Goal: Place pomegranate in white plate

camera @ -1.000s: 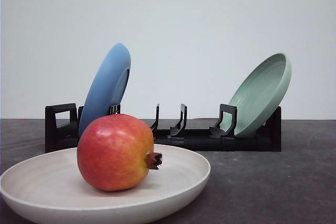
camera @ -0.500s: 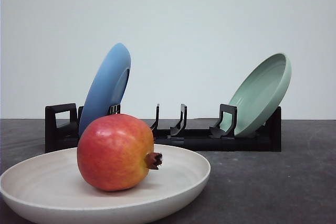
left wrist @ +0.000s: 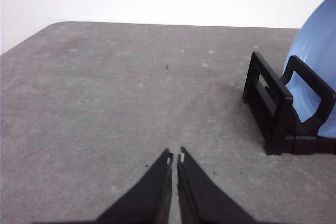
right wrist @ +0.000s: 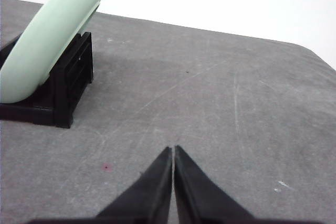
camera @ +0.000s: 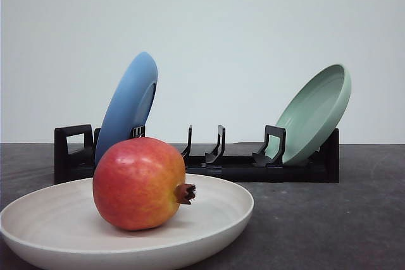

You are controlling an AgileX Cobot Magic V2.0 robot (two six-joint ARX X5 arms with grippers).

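At the near edge of the dark grey worktop [camera: 329,219], the round red-and-orange pomegranate [camera: 140,183] sits in the wide, shallow off-white plate [camera: 215,229], its brown crown pointing right. Behind them a black plastic dish rack [camera: 209,162] holds a tilted blue plate [camera: 126,102] at its left end and a pale green plate [camera: 316,112] at its right. The left gripper [left wrist: 174,157] and right gripper [right wrist: 173,150] hover over bare worktop beside the rack's ends, each with its black fingers pressed together on nothing.
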